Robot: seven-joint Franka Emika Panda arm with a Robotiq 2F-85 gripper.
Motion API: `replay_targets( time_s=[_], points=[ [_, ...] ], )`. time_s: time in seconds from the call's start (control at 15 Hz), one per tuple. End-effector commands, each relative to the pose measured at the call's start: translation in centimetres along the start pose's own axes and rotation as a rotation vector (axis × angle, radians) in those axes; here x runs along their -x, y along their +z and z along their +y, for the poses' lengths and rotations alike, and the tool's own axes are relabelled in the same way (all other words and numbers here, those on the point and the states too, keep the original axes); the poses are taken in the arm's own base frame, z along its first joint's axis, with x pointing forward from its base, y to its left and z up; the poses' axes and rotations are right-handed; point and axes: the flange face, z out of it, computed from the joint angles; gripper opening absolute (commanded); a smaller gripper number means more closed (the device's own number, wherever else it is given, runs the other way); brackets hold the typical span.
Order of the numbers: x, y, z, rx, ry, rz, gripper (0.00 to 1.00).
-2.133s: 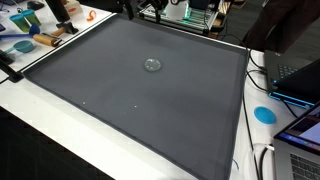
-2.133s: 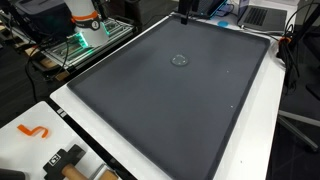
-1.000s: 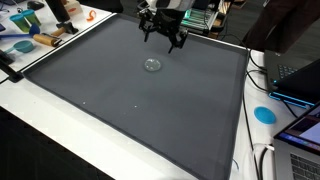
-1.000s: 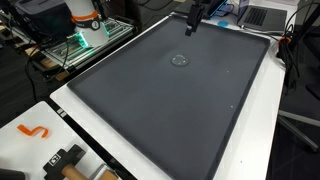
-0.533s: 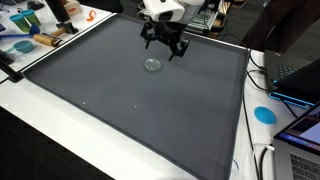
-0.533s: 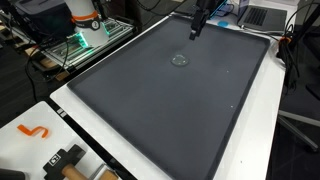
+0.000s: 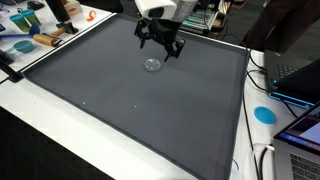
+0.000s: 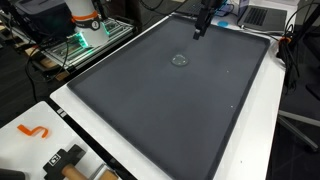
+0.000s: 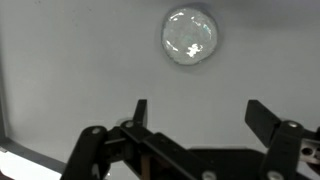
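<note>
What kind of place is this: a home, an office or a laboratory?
Probably a lab or workshop: a large dark mat on a white bench, a laptop with cables at the edge, and green-lit electronics beside it.

Black gripper of bare metal bars, two jointed fingers ending in flat squared tips, round pivot pins at the knuckles. White, rounded wrist housing above, seen in an exterior view.

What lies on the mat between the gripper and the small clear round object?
Nothing. In the wrist view only bare grey mat separates the open gripper from the clear round object.
</note>
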Motion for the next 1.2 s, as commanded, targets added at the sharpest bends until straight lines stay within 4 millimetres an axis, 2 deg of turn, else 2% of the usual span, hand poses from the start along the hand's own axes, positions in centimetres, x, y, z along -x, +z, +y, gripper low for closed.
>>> replay_targets(
  time_s=[0.0,0.13,0.4,0.73,1.13],
  points=[
    [-0.8,-0.1,1.1,-0.057,0.024,-0.041,1.0],
    [-1.2,-0.3,2.2,-0.118,0.041,-0.054,1.0],
    [-2.2,-0.5,5.4,-0.275,0.083,-0.077,1.0],
    [-2.9,1.0,10.8,-0.414,0.162,-0.084,1.0],
    [-2.9,3.2,15.5,-0.546,0.207,-0.022,1.0]
  ],
)
